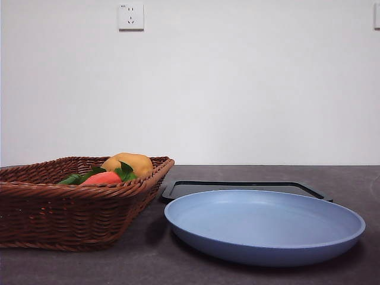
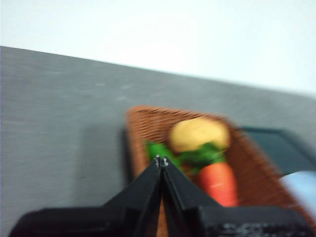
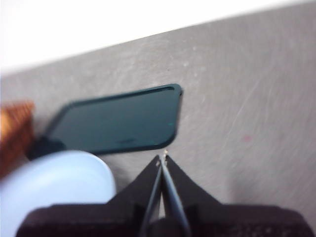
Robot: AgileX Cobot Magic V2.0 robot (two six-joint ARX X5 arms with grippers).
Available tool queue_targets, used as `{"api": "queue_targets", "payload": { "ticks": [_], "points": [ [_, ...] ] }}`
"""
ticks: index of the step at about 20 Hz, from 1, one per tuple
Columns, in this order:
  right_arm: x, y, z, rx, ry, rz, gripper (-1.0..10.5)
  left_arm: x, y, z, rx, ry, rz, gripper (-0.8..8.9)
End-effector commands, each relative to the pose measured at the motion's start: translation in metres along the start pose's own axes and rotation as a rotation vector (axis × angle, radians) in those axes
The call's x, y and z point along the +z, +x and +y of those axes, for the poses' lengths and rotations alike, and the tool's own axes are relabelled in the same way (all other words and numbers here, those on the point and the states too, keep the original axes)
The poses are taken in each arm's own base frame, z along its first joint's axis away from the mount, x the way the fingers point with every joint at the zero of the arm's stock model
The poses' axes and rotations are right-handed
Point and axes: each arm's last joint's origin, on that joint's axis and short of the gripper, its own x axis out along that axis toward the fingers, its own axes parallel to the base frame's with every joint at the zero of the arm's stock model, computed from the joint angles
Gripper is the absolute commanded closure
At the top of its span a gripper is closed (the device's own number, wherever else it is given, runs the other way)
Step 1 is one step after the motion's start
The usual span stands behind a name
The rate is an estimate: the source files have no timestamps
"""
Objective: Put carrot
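Observation:
The carrot is glossy red-orange with green leaves and lies in the brown wicker basket at the left of the table, beside a yellow-brown potato. The left wrist view shows the carrot in the basket just beyond my left gripper, which is shut and empty above it. My right gripper is shut and empty too, hanging over bare table near the dark tray. Neither arm shows in the front view.
A large light blue plate sits at the front right, with a flat black tray behind it. A small dark green vegetable lies in the basket. The plate's rim shows in the right wrist view.

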Motion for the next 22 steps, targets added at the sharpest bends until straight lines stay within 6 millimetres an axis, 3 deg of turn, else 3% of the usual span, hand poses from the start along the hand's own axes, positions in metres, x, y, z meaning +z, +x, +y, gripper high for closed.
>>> {"api": "queue_targets", "payload": {
  "ticks": [1, 7, 12, 18, 22],
  "points": [
    [-0.002, 0.001, -0.001, -0.001, 0.237, -0.002, 9.4, 0.001, 0.000, -0.002, -0.088, -0.104, -0.015, 8.06],
    [0.003, -0.001, 0.004, 0.085, 0.280, 0.074, 9.4, 0.005, -0.002, -0.005, -0.074, -0.190, 0.056, 8.06],
    [0.033, -0.002, 0.013, 0.048, 0.241, 0.173, 9.4, 0.040, 0.000, -0.014, -0.041, -0.188, 0.155, 8.06],
    [0.075, 0.014, 0.023, 0.021, 0.142, 0.308, 9.4, 0.083, 0.032, -0.020, -0.118, -0.123, 0.347, 8.06],
    [0.081, 0.033, 0.024, 0.075, 0.122, 0.520, 9.4, 0.092, 0.062, -0.024, -0.237, -0.137, 0.573, 8.07]
  ]
}}
